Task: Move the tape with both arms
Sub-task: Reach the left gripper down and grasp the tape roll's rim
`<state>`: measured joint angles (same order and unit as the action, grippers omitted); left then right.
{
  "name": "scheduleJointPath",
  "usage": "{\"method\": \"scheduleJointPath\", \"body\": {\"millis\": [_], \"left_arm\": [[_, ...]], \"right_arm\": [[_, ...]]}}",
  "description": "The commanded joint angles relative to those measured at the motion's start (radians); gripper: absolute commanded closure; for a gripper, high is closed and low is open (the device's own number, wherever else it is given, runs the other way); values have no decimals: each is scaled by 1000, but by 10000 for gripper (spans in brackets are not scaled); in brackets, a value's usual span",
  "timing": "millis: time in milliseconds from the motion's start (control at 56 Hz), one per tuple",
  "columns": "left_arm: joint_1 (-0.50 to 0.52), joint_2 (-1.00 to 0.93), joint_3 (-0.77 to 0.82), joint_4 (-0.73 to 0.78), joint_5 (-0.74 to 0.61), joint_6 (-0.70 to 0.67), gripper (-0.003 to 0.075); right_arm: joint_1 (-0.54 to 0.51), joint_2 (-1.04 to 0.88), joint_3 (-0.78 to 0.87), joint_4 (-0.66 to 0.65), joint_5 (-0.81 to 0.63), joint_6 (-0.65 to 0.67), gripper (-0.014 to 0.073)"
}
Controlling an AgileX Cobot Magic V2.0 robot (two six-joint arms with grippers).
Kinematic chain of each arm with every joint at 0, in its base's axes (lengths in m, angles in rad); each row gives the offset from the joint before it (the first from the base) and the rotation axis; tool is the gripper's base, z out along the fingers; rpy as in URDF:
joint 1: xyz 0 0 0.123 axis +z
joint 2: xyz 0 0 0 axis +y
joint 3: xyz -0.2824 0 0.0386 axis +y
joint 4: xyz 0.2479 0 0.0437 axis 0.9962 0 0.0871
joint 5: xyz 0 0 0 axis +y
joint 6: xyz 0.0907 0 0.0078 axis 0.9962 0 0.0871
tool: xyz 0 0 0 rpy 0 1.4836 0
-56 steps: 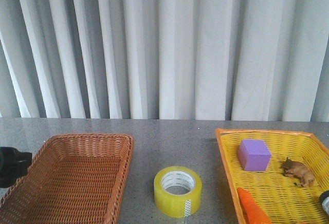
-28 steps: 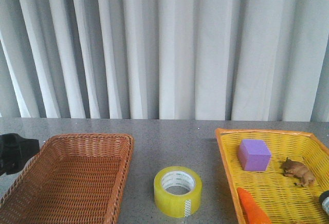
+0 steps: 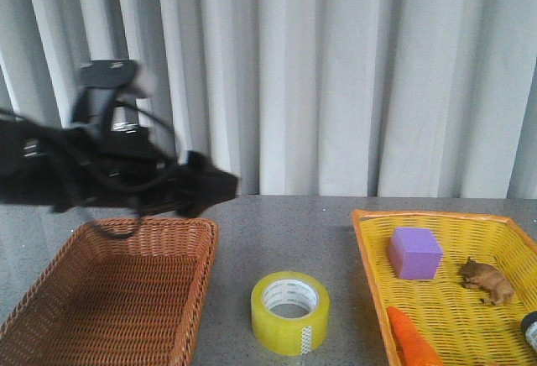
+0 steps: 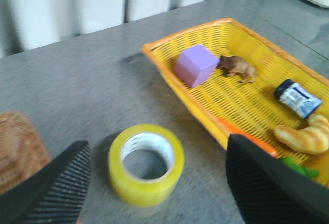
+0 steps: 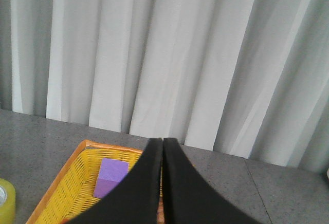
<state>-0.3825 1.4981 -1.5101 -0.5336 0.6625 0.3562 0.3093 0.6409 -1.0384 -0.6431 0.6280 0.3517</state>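
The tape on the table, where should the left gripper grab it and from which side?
Probably from above: the tape lies flat, hole up. The open left gripper could pinch one wall with a finger in the core.

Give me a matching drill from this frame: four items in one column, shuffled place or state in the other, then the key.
Items:
1. tape
2. purple block
3. left gripper
4. right gripper

Place or state:
A. fingers pressed together
B. inside the yellow basket
C. on the table between the two baskets
D. fingers spread wide, above the brown wicker basket

Pairs: 1-C, 2-B, 3-D, 4-A
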Motion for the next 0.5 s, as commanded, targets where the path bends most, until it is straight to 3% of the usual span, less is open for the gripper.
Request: {"method": "scheduleJointPath", "body": {"millis": [0,250,482], "left_arm": [[-50,78,-149,-25,-17,2,188],[-131,336,-391,167,35,-32,237],[-141,481,-497,337,87,-199,259]], "right_arm": [[-1,4,-23,-28,-68,0,599],[-1,4,-23,-28,-68,0,599],[-1,4,-23,-28,-68,0,599]]}}
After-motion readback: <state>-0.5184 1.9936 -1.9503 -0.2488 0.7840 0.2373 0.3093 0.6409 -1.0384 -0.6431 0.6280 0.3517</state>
